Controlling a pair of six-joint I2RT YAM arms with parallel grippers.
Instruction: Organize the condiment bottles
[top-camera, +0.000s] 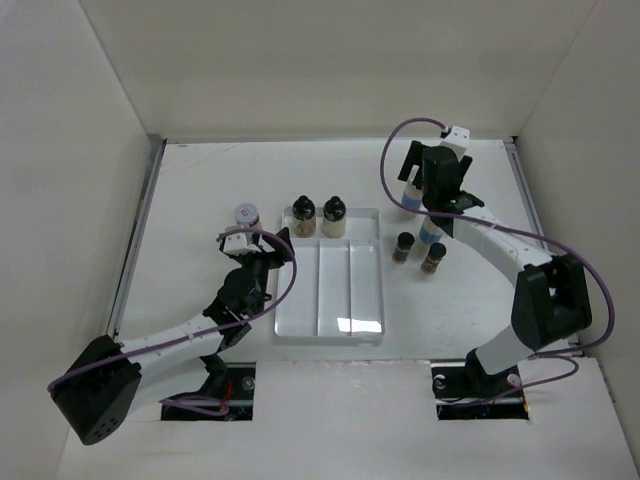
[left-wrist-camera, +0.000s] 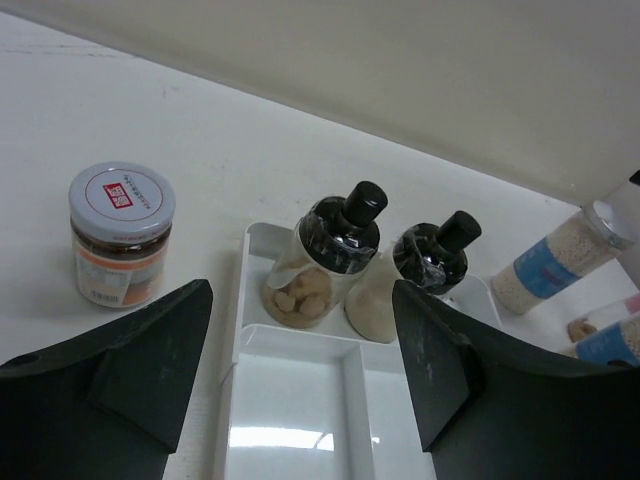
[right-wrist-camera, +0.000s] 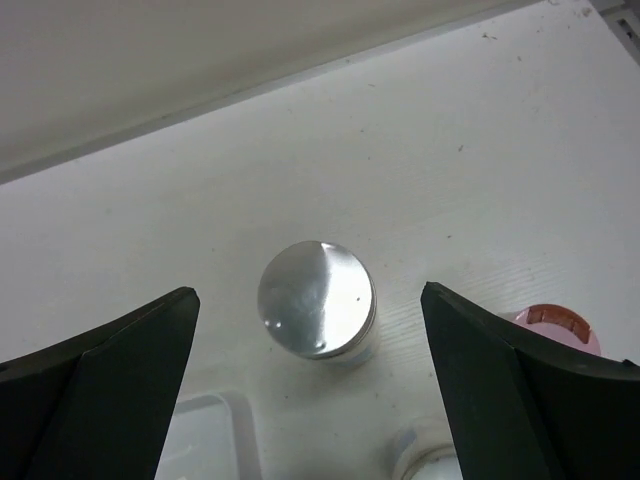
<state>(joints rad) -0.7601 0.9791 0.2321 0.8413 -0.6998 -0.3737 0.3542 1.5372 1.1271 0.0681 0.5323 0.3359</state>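
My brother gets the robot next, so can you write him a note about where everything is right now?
The left gripper has its jaws open and empty, facing the tray's far end.
The right gripper has its jaws open and empty, above a silver-capped jar.
Done: two black-capped bottles stand at the far end of the white divided tray.
Left to do, all on the table: the red-and-white-lidded jar left of the tray, two small dark-capped bottles right of it, and the two silver-capped jars and pink-capped bottle by the right gripper.
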